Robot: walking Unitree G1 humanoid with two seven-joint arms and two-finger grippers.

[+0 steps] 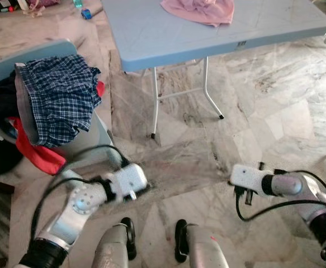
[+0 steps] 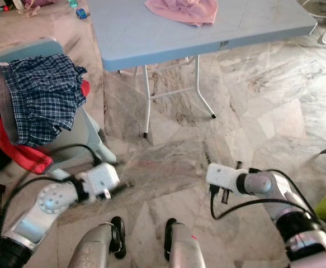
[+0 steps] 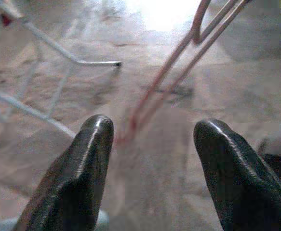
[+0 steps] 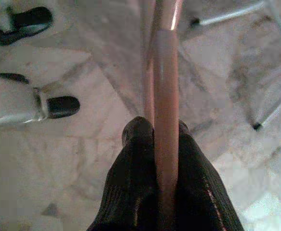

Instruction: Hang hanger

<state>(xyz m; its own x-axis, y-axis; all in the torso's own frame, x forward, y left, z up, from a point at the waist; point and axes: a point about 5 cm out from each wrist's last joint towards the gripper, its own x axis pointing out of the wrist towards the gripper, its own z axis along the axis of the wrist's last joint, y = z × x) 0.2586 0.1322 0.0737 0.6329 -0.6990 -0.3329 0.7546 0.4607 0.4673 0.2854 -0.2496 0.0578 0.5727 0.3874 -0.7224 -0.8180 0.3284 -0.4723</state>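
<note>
Over on the left a grey chair (image 1: 98, 131) stands heaped with clothes: a pair of blue checked shorts (image 1: 59, 97) draped on top, a red garment (image 1: 34, 151) hanging below it and something dark (image 1: 0, 100) behind. Just in front of the chair, low over the marble floor (image 1: 263, 111), the robot's left arm is bent inward. From its wrist camera the left gripper (image 3: 152, 144) has its two black fingers (image 3: 82, 168) spread wide apart with nothing between them, pointing across the floor at a thin pinkish hanger (image 3: 179, 67) that floats ahead of them and appears blurred.

Further back, a pale blue folding table (image 1: 151, 39) on white metal legs (image 1: 154, 100) carries a crumpled pink cloth (image 1: 199, 11) near its far edge. Small coloured items (image 1: 87, 12) lie on the floor beyond the table's left corner.

To the right, the right arm reaches inward at the same low height. The right gripper (image 4: 164, 139) is clamped tight on a pinkish bar of the hanger (image 4: 165, 72), which runs straight out from between the fingers (image 4: 130, 183), over the floor.
</note>
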